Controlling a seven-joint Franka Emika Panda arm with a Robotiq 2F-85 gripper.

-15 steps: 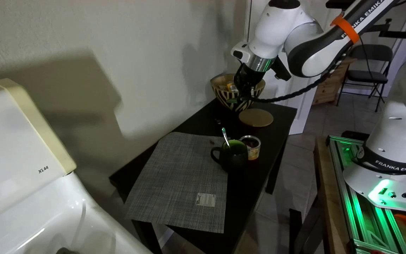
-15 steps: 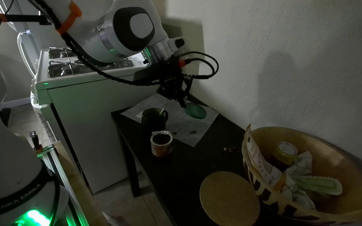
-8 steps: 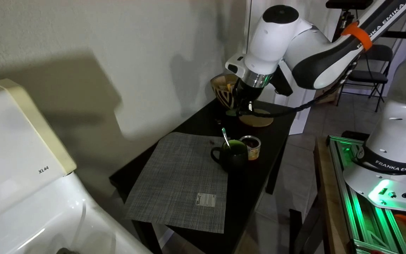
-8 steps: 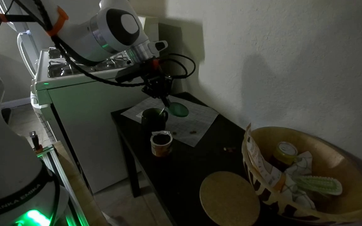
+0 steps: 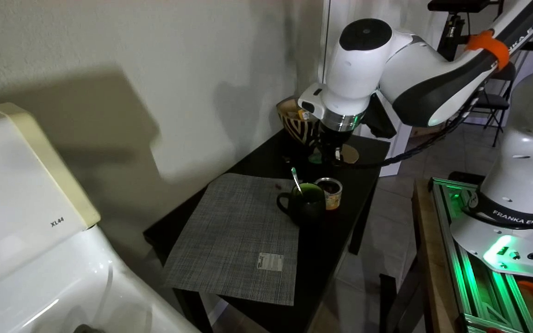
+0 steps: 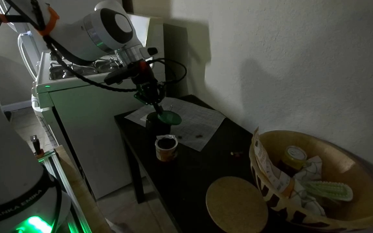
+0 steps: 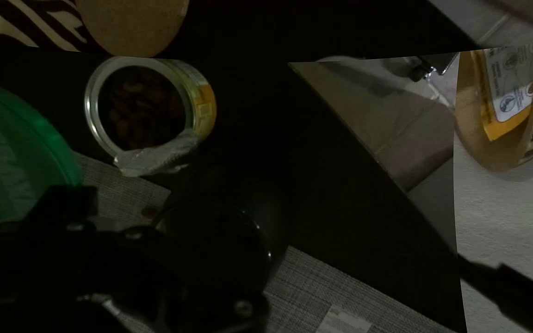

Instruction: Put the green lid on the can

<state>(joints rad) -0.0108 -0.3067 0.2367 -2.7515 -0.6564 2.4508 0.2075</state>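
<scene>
The green lid (image 6: 170, 117) is a thin round disc, nearly flat and slightly tilted. My gripper (image 6: 159, 111) is shut on its edge and holds it in the air. The lid also shows in an exterior view (image 5: 315, 158), partly behind the gripper, and at the left of the wrist view (image 7: 14, 157). The can (image 6: 166, 152) stands upright and open on the dark table, with peeled foil at its rim and brown pieces inside. In the wrist view the can (image 7: 205, 111) is right of the lid and apart from it. The dark gripper body hides much of the wrist view's lower left.
A dark mug (image 5: 310, 210) with a spoon (image 5: 296, 179) stands beside the can, close to the gripper. A grey placemat (image 5: 234, 236) lies under part of it. A round tan board (image 6: 236, 204) and a striped basket (image 6: 272, 199) with items are farther along the table. A wall runs behind.
My gripper has moved lower and toward the mug and can, carrying the green lid. The lid now appears in front of the mug in an exterior view. The can has not moved.
</scene>
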